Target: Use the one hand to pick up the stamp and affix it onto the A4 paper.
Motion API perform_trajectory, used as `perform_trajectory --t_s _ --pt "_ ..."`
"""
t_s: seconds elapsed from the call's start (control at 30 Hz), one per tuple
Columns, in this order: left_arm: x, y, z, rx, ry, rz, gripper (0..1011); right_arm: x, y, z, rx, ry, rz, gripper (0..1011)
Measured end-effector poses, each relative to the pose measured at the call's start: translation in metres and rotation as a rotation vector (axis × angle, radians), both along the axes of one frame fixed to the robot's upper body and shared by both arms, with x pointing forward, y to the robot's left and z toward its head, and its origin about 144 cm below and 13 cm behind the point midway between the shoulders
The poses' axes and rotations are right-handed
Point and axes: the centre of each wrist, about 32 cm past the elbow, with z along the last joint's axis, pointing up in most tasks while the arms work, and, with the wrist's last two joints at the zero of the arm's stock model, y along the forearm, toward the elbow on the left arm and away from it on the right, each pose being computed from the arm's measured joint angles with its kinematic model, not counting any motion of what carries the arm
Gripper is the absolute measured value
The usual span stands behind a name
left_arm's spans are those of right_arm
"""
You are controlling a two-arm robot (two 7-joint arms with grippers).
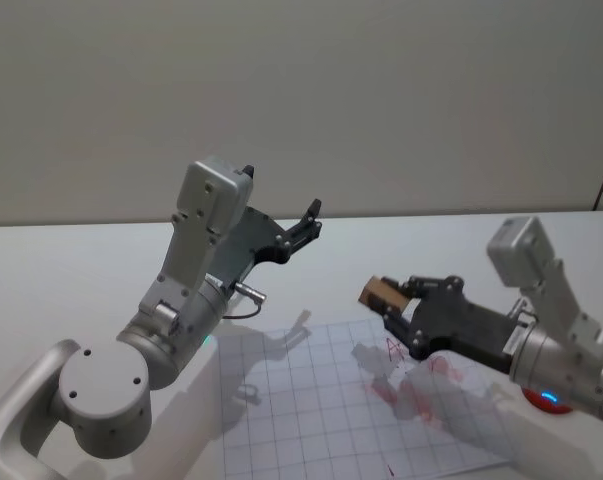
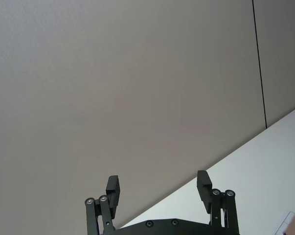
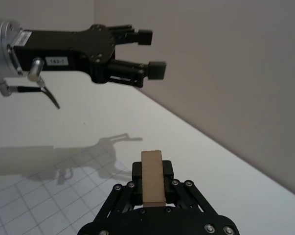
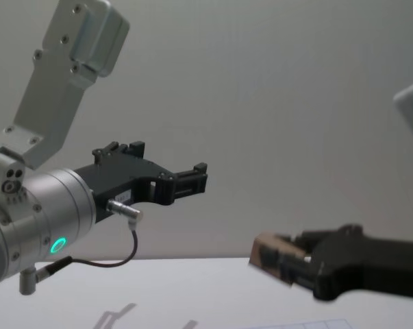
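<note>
Right hand pinched the stamp and held it in the air over the far right part of the paper, above red marks. Left hand, fingers spread, was raised beyond the paper's far left corner, well apart from the stamp. Open bench lay to the left. The paper's near edge was cut off; a red object was mostly hidden behind the right arm.

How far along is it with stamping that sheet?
Pickup looks done: the right gripper is shut on the stamp, held in the air above the A4 paper. Red marks on the sheet suggest some stamping has happened. Left to do: press it down. The left gripper hangs open, raised and idle.
</note>
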Motion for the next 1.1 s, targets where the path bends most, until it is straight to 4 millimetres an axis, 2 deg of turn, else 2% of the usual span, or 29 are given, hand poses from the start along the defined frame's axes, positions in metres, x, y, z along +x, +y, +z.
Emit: perform_trajectory --t_s 0.5,1.1 --pt "0.0 0.0 0.0 0.0 0.0 0.0 1001 -0.012 -0.021 0.013 0.005 -0.061 -0.179 216" --pt "0.0 0.0 0.0 0.0 0.0 0.0 1001 -0.049 -0.053 -0.004 -0.12 0.092 -0.308 216"
